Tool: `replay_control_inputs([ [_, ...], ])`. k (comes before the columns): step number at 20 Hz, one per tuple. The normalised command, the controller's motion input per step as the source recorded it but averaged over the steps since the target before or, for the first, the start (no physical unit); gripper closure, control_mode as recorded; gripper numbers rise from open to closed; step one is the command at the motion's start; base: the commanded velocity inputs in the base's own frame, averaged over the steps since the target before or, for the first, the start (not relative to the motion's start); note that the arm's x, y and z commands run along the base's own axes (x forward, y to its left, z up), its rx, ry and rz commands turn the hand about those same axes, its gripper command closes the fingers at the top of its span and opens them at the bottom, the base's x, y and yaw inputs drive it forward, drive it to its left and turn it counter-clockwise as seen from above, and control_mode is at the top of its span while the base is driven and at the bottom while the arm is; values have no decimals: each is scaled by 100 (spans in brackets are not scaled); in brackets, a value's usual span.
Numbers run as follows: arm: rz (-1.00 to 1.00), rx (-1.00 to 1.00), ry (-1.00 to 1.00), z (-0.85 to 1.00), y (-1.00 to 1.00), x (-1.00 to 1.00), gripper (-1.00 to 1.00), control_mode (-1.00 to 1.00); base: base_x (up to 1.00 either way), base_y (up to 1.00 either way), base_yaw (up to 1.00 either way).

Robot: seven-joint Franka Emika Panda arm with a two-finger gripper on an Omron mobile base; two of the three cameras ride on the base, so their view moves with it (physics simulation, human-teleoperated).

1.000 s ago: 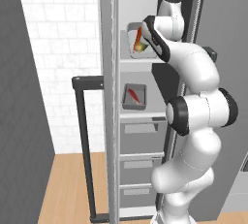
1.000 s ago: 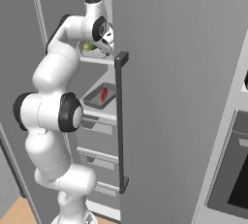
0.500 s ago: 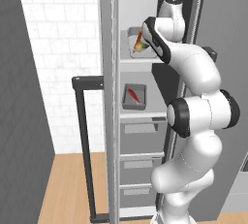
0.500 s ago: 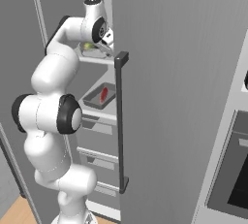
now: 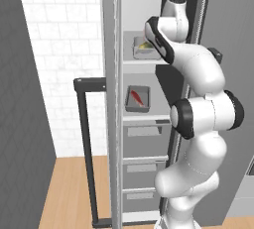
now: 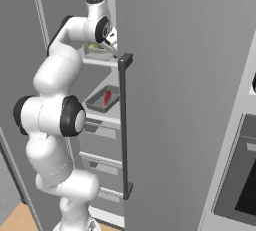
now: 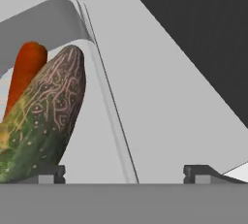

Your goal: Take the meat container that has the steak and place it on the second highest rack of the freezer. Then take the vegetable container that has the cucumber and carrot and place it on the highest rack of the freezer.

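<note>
The vegetable container (image 5: 143,48) lies on the highest rack (image 5: 141,63) of the freezer (image 5: 144,163). It holds the cucumber (image 7: 43,116) and, behind it, the carrot (image 7: 26,72). My gripper (image 7: 125,173) is open over the container's rim (image 7: 104,102), which runs between the two fingertips with space on both sides. From the right base view, the gripper (image 6: 111,42) hangs just above that container (image 6: 99,51). One shelf down, on the second highest rack (image 5: 149,116), sits the grey meat container (image 5: 137,98) with the red steak (image 6: 107,97).
The open freezer door with its long dark bar handle (image 6: 125,125) stands close to the right of my arm. Another dark handle (image 5: 84,148) is on the door at the left. Grey drawers (image 6: 100,160) sit below the shelves. A black oven (image 6: 242,185) is at far right.
The jaws have opened wide and let go of the vegetable container, which now rests on the highest rack. The arm has barely moved.
</note>
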Motion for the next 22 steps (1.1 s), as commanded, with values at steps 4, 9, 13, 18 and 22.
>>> replay_control_inputs([
  [4,0,1,-11,40,0,-15,-100,-100,0,0,0],
  [9,0,1,-21,2,-9,-92,-100,-100,0,0,0],
  [13,0,0,-26,-19,-3,-100,-100,-100,0,0,0],
  [18,0,0,-24,0,0,-91,-100,-100,0,0,0],
  [22,1,-5,-6,8,0,-87,-100,-100,0,0,0],
])
